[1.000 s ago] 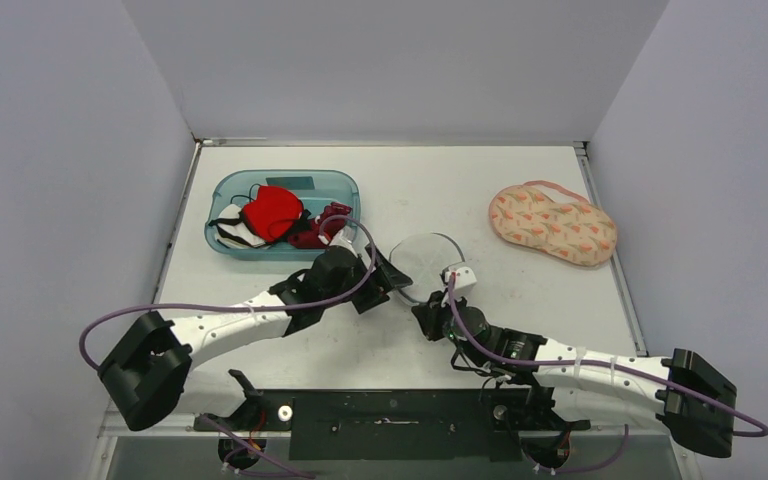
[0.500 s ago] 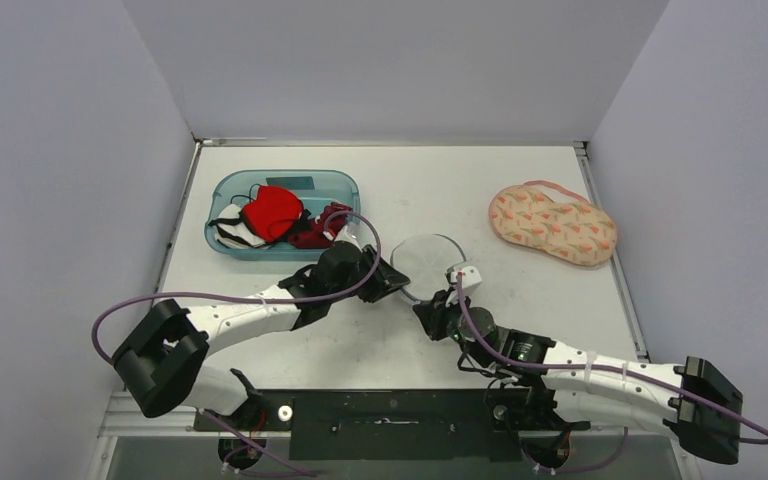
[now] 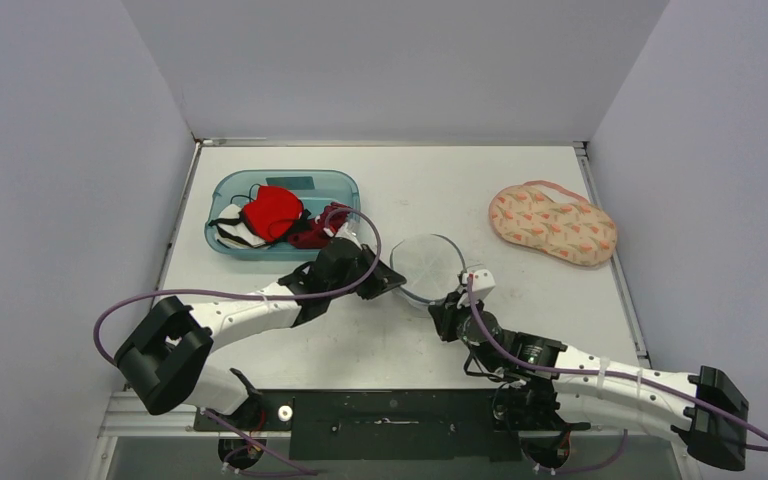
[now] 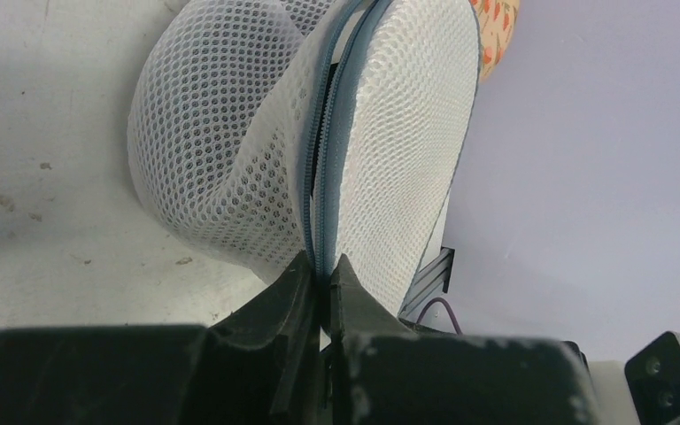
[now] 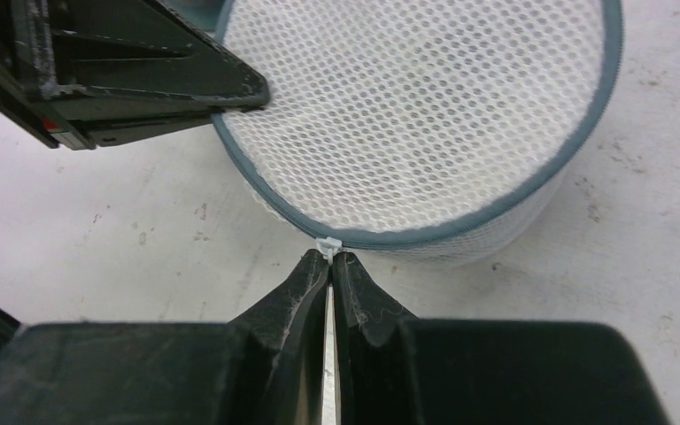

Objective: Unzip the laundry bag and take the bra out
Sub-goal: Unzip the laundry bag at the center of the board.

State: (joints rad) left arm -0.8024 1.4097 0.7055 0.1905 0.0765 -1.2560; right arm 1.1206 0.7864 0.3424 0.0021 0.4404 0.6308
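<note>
Both sets of jaws are closed on the bag. The left gripper (image 4: 320,270) pinches the teal zip seam on the left side of the laundry bag (image 3: 428,262), with the mesh rim running up from between its fingers. The right gripper (image 5: 329,261) is clamped on the small white zipper pull (image 5: 328,245) at the bag's near edge.

At the far left of the table (image 3: 520,320) sits a blue tub (image 3: 352,190) holding red, dark and white clothing (image 3: 272,212), apart from the work in hand. The round white mesh bag stands at the centre, just beyond the two grippers. At the far right, well apart from the bag, lies a peach floral padded piece (image 3: 552,222) with two lobes. It may be a bra, but I cannot tell.

The task looks barely begun. The zip round the teal rim is already partly open, with the pull at its near point. The left wrist view shows a thin dark gap between the zip tapes near the fingers. No bra shows through the mesh. Holding the seam and taking the pull seem done. What is left is running the zip further round the rim, opening the bag and lifting the bra out.
</note>
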